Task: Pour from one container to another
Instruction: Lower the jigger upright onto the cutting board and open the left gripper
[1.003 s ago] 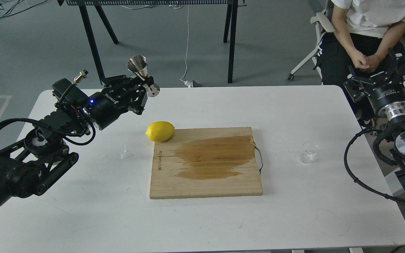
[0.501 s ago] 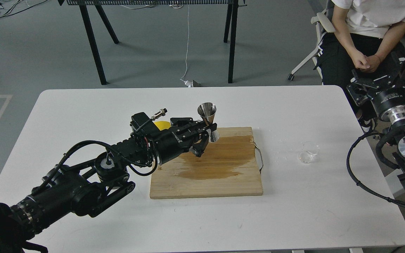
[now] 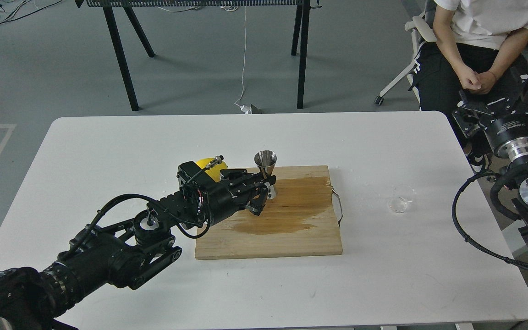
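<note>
Head view: left pincer (image 3: 264,189) partly hides lemon (image 3: 205,164), grips jigger (image 3: 266,173).

One shiny steel hourglass jigger (image 3: 266,173), one tiny clear glass cup (image 3: 402,198), one yellow lemon (image 3: 205,164), one wooden cutting board (image 3: 291,229), one white table (image 3: 108,146). Two black grippers: left (image 3: 264,195), right (image 3: 497,103). One seated person (image 3: 479,41).
</note>
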You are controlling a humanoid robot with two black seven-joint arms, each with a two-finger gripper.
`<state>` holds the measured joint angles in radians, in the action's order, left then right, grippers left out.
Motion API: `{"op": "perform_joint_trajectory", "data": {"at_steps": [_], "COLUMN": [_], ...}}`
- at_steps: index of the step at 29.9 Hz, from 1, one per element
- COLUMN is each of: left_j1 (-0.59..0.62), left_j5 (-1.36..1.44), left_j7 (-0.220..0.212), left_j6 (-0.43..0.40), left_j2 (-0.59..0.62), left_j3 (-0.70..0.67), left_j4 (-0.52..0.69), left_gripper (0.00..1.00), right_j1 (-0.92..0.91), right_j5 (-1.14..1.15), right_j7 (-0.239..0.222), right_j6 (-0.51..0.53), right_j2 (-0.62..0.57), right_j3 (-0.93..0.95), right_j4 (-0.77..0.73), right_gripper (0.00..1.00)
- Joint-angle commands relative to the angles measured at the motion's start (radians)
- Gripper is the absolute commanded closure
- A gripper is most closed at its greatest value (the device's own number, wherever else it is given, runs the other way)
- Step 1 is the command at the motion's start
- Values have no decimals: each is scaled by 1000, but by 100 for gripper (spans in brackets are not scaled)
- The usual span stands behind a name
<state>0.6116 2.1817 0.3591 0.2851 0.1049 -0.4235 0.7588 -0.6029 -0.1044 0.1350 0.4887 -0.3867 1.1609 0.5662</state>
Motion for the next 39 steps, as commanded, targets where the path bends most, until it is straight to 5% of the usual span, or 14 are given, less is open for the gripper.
{"op": "perform_joint_trajectory", "data": {"at_steps": [1, 24, 29, 39], "left_j1": [-3, 13, 13, 24], "left_j5": [0, 0, 0, 0], "left_j7": [-2, -3, -40, -40], "left_j6": [0, 2, 0, 0], "left_j2": [-8, -54, -56, -57], "left_j3": [0, 68, 68, 68], "left_j4": [-12, -82, -84, -98], "left_gripper": [93, 85, 82, 78], "right_j1": [2, 0, 0, 0], "right_j5": [0, 0, 0, 0], "right_j7": [0, 0, 2, 2], "right_j6": [0, 0, 0, 0], "right_j2": [0, 0, 0, 0], "right_j3": [0, 0, 0, 0], "right_j4": [0, 0, 0, 0], "right_gripper": [0, 0, 0, 0]}}
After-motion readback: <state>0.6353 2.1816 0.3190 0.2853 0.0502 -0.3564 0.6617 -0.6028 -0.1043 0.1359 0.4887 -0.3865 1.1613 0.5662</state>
